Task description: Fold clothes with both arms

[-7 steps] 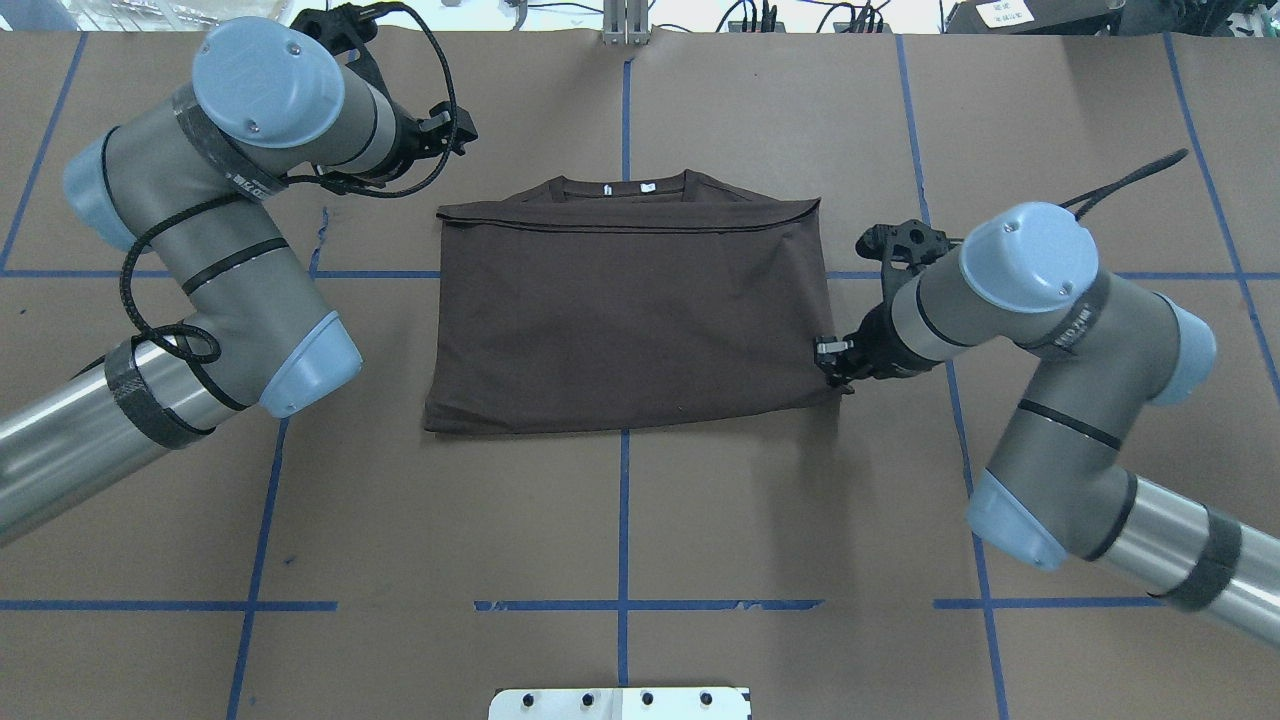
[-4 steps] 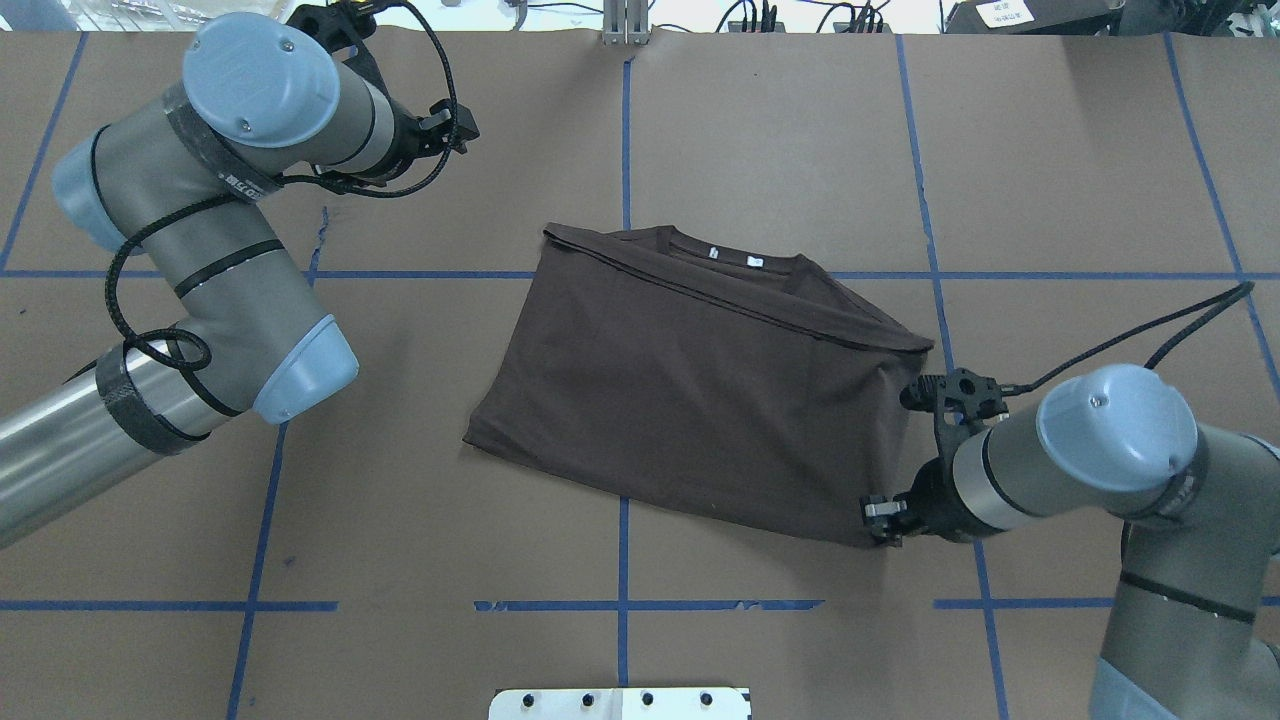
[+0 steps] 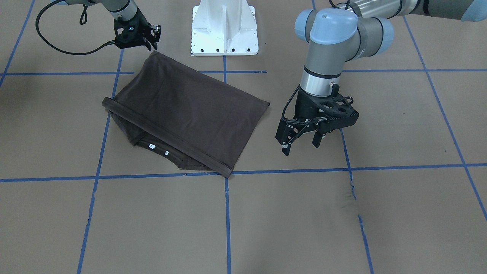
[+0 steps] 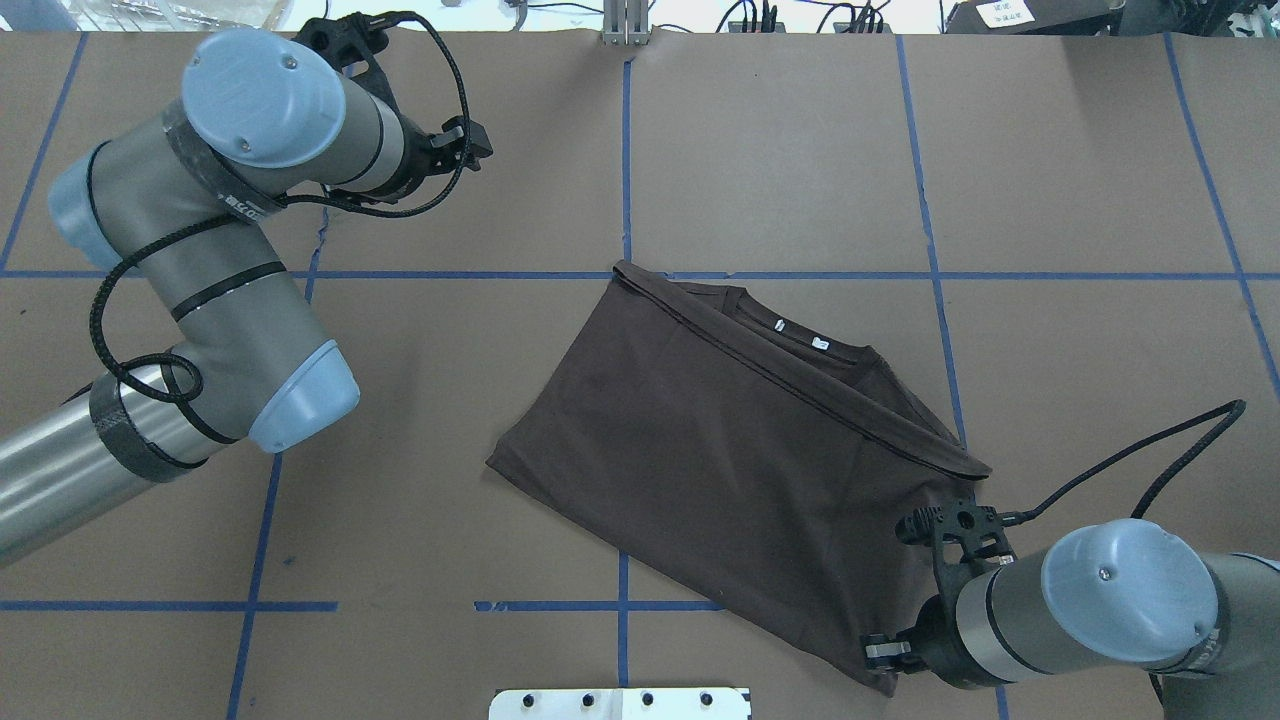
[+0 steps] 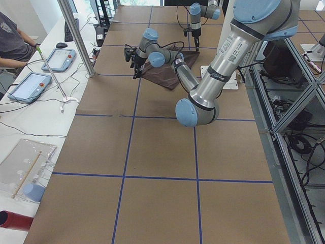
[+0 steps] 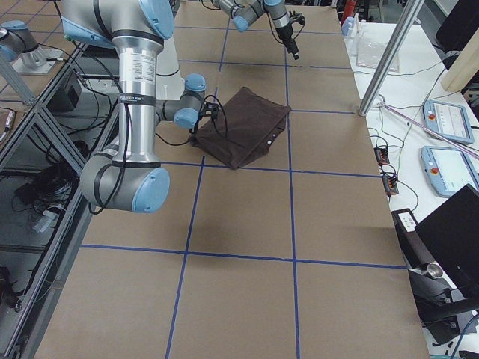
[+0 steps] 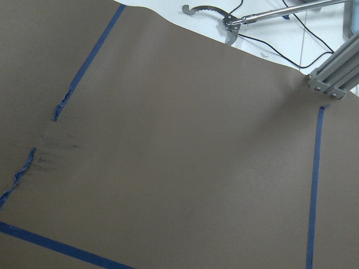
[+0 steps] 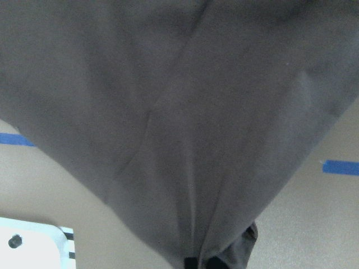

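The dark brown T-shirt (image 4: 720, 450) lies folded and skewed on the paper-covered table, its collar and labels (image 4: 795, 335) on the far side. It also shows in the front view (image 3: 182, 114). My right gripper (image 4: 880, 662) is shut on the shirt's near right corner, close to the table's near edge; the right wrist view shows the cloth (image 8: 185, 140) bunched into the jaws. In the front view this gripper (image 3: 149, 45) is at the top left. My left gripper (image 3: 300, 142) is open and empty, off the shirt's left side; overhead, my left gripper (image 4: 475, 150) sits far left.
The white pedestal base (image 4: 620, 703) stands just beside the held corner and also shows in the front view (image 3: 224, 30). Blue tape lines (image 4: 625, 150) cross the brown paper, with a torn stretch (image 3: 352, 190). An operator (image 5: 15, 40) sits by tablets beyond the far edge.
My right gripper has pulled the shirt's corner toward the robot's base. The shirt slid along and turned clockwise. My left arm has barely moved.
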